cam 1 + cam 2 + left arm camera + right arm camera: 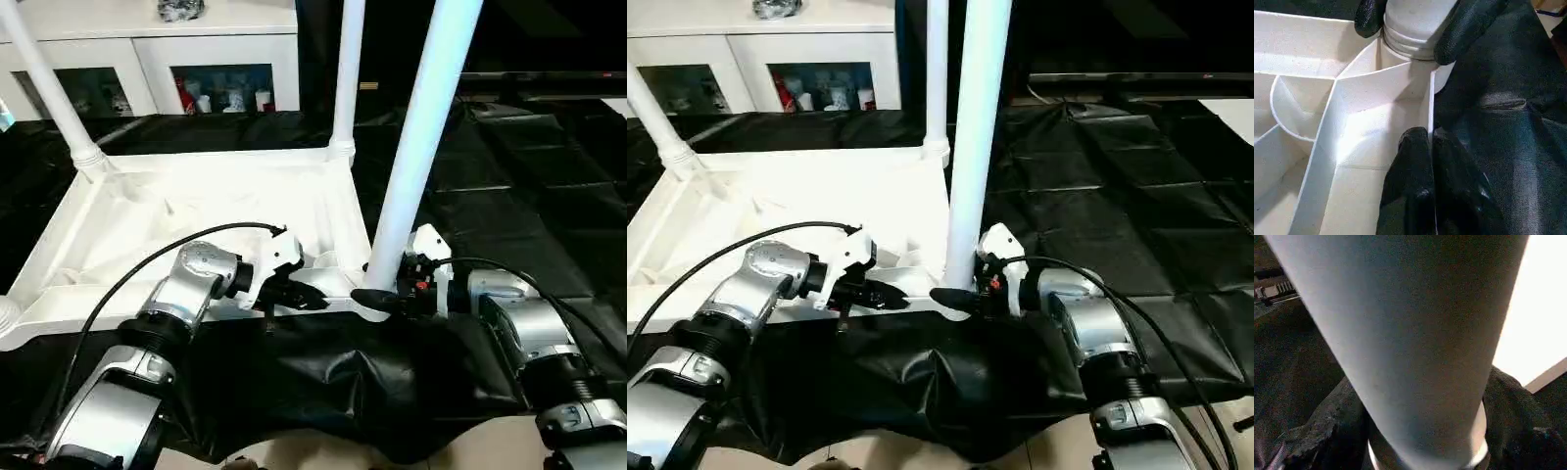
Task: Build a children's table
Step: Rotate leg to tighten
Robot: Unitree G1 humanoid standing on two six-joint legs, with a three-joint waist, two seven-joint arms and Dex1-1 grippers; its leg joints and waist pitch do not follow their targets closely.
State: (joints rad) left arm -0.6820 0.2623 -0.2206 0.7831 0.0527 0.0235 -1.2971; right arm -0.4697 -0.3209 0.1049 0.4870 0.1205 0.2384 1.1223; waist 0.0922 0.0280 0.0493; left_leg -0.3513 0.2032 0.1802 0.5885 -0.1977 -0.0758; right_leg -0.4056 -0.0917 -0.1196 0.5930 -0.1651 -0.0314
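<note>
exposure: tabletop (196, 211) near blown-out, black sheet (509, 196) crushed dark
glare: soft sheen on sheet creases
focus: nearest leg (1415, 333) soft up close
shadows: faint under ribs

Smooth white plastic tabletop (147, 211) on a creased, faintly glossy black sheet (509, 186).
</note>
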